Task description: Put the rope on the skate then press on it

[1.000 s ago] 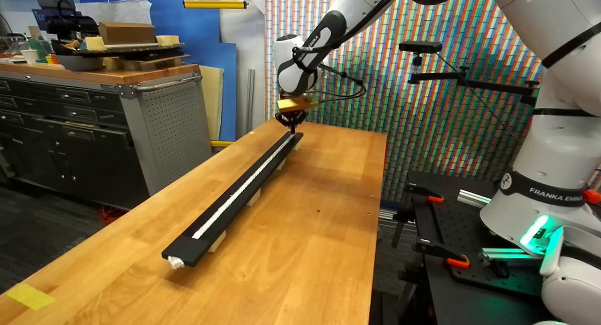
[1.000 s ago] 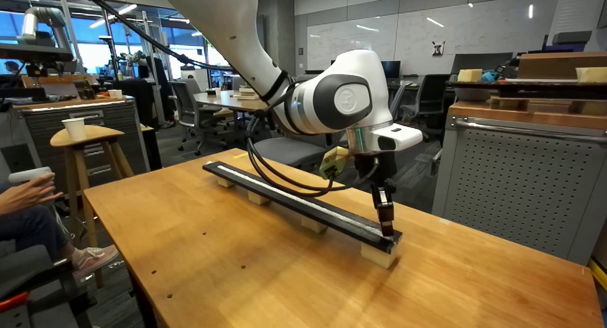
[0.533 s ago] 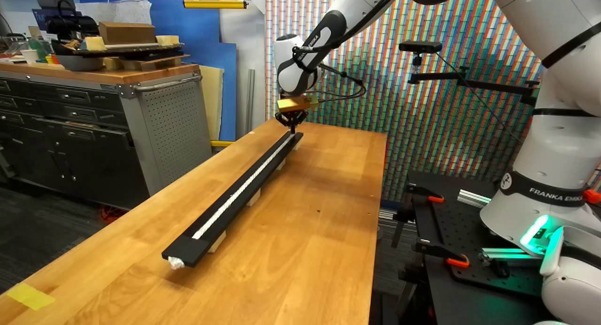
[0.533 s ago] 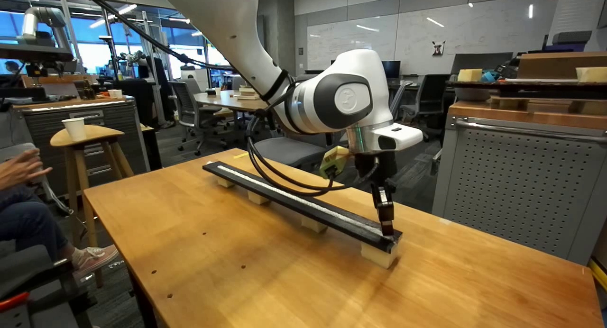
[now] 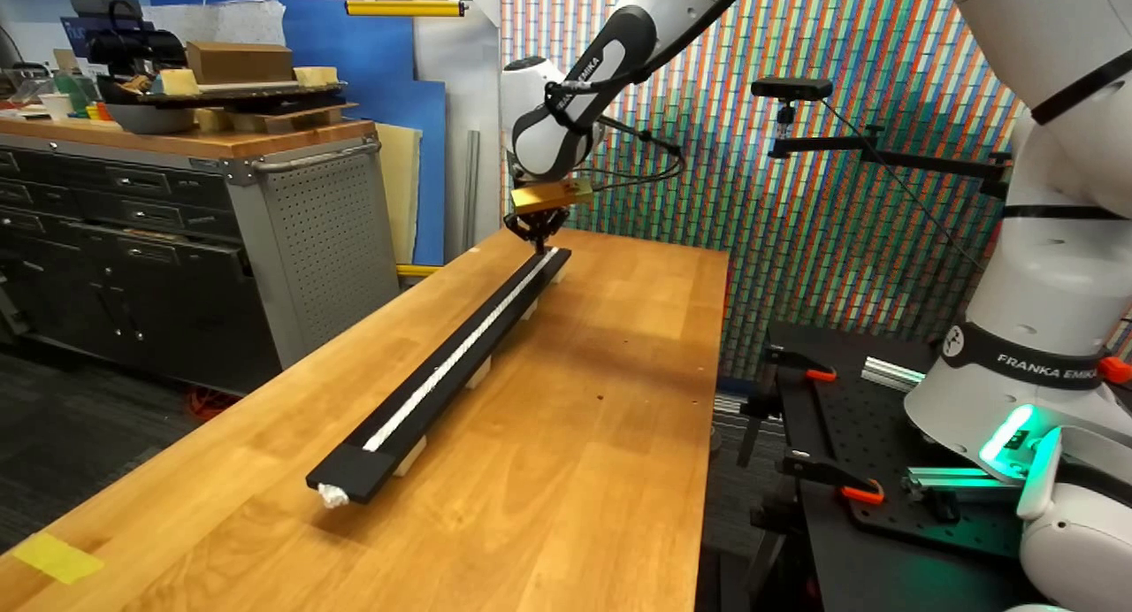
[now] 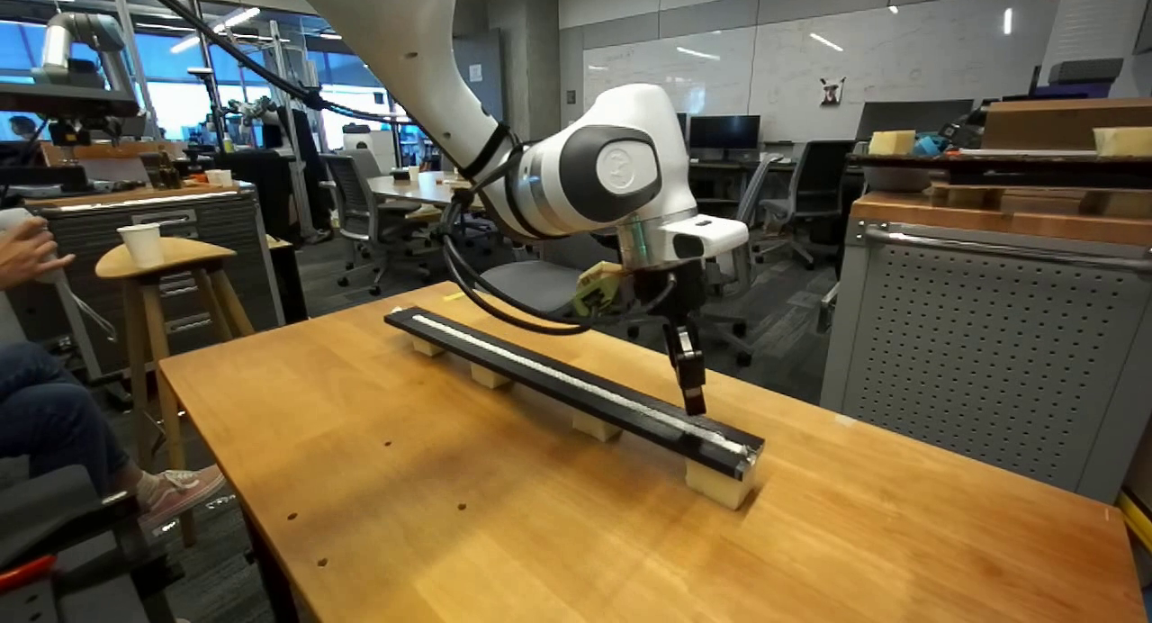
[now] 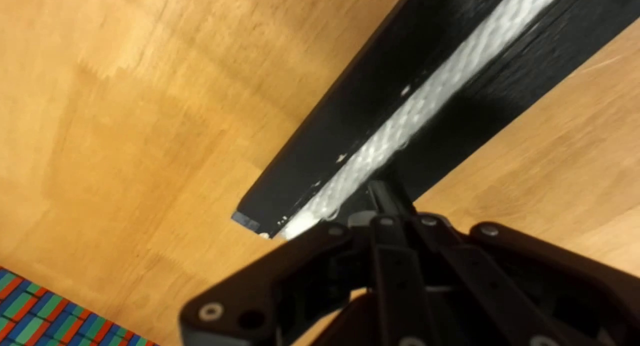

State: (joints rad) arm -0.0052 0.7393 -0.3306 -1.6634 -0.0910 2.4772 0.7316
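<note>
The jaws stand closed, nothing seen between them, over the black rail near its end and seemingly to one side of the rope, so a press straight down could land on bare black surface and miss the rope laid along the rail's middle. A loose strand near the rope's end might catch on the jaws and drag it up, while off-centre force could rock the rail on its pale blocks above the bench.

Streaky glare on the whiteboard, soft shadows across the table, and the pincer looks dark and kinda blurry.
</note>
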